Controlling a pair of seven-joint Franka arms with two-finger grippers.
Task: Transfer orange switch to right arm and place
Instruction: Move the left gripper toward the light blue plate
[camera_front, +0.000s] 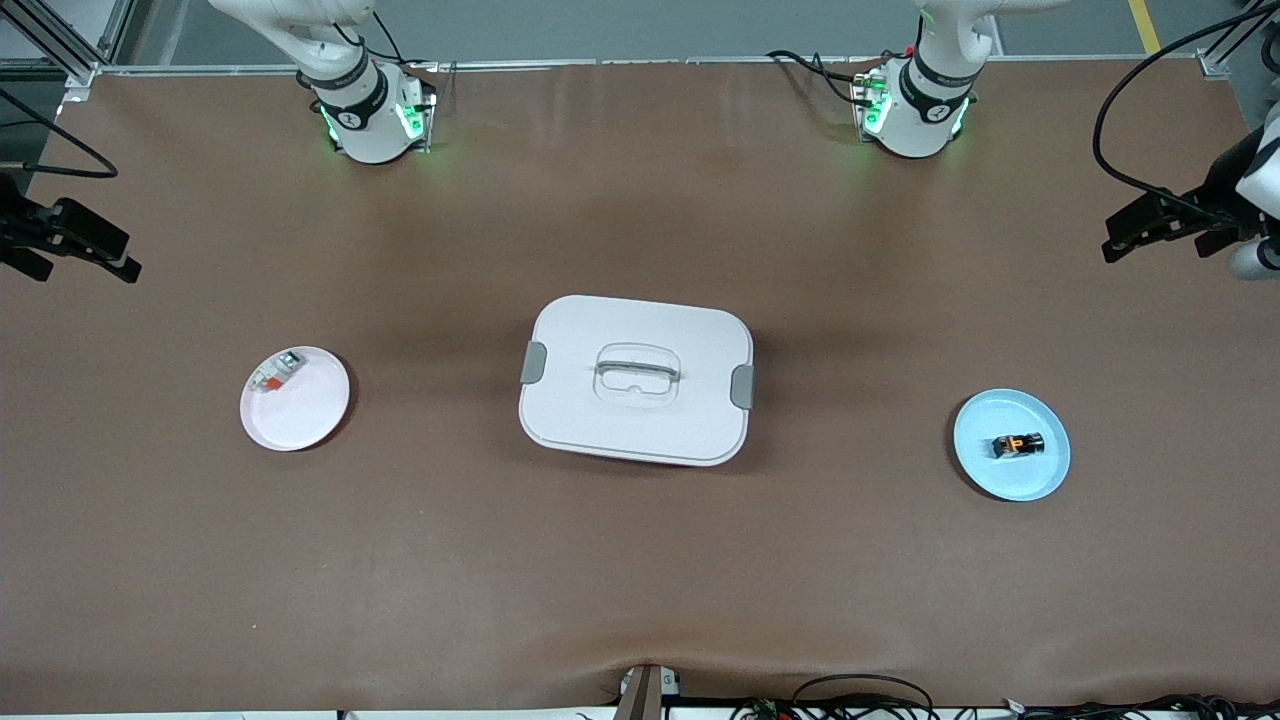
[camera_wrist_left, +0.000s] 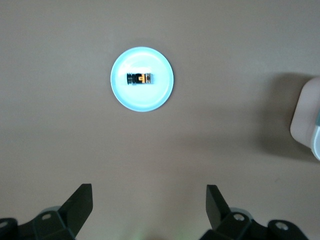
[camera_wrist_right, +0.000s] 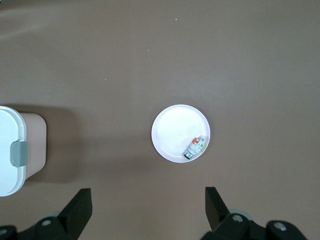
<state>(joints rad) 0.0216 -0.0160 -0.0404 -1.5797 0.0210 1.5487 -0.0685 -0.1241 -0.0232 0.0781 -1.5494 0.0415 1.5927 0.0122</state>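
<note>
Waiting With Jaws Spread, Switch on the Blue Plate

Resting on the light blue plate (camera_front: 1011, 445), toward the left arm's end of the table: the orange switch (camera_front: 1017, 445), a tiny black boxy part with a bright orange middle, lying near the plate's centre. Seen again from the left wrist view, switch (camera_wrist_left: 140, 78) on plate (camera_wrist_left: 142, 79), with bare brown table (camera_front: 640, 580) all round.

Hovering high at the table's edge on that same end: the left gripper (camera_front: 1150, 228), fingers spread wide and holding nothing. Shown in its own wrist view as two dark fingertips (camera_wrist_left: 80, 202) standing well apart, well clear of the plate.

Hanging over the table's edge at the right arm's end: the right gripper (camera_front: 85, 245), likewise spread wide and empty. Fingertips (camera_wrist_right: 80, 205) well apart in its wrist view, well clear of the white plate (camera_wrist_right: 172, 131).

Sitting on that white plate (camera_front: 300, 415): a small white-and-red part (camera_front: 277, 372) with a grey end, close to the rim on the side farther from the front camera. Same part (camera_wrist_right: 195, 147) visible by the rim in the right wrist view.

Standing at the table's middle, between the two plates: a white lidded box (camera_front: 636, 378), lid on, grey latches at both ends, recessed handle on top. Corners of it caught in the left wrist view (camera_wrist_left: 307, 117) and the right wrist view (camera_wrist_right: 12, 150).
</note>
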